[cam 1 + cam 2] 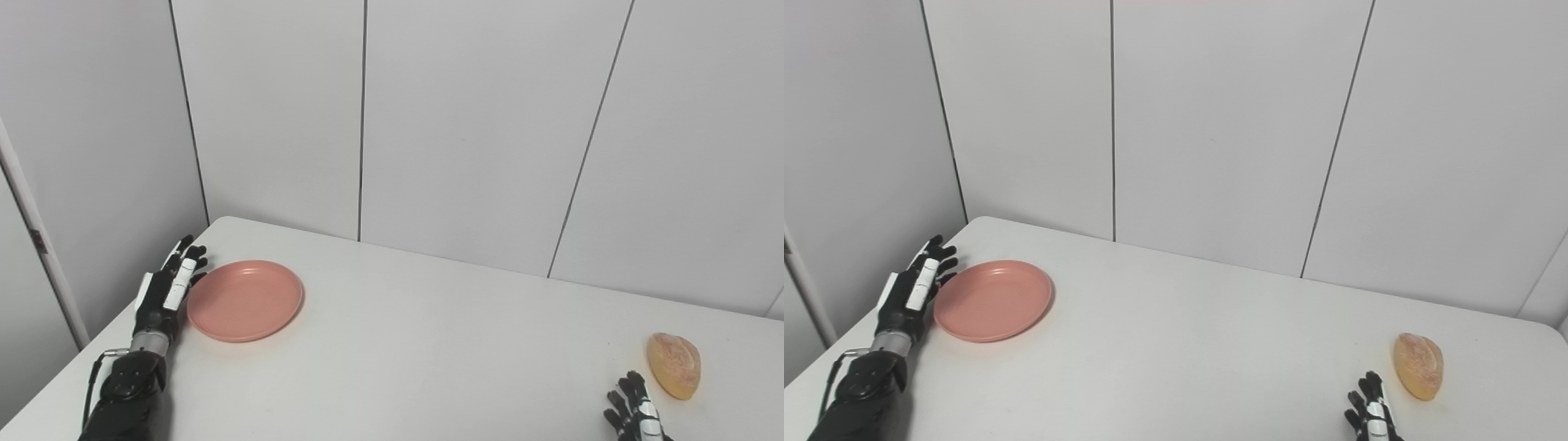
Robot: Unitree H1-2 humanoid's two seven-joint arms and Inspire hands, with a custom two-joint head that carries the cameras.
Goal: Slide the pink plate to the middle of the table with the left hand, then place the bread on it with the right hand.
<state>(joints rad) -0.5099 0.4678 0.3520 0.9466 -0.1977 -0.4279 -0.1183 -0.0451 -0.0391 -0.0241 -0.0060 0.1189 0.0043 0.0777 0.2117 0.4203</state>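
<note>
Waiting at the tabletop's (429, 343) near right edge, the right hand (634, 413) is holding nothing, fingers apart, beside the bread (674, 364). Left hand (165, 291), fingers extended, is sitting just beside the pink plate (245, 300) near the far left corner; sliding not yet done.

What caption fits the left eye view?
Left hand open beside the pink plate; right hand open near the bread.
</note>
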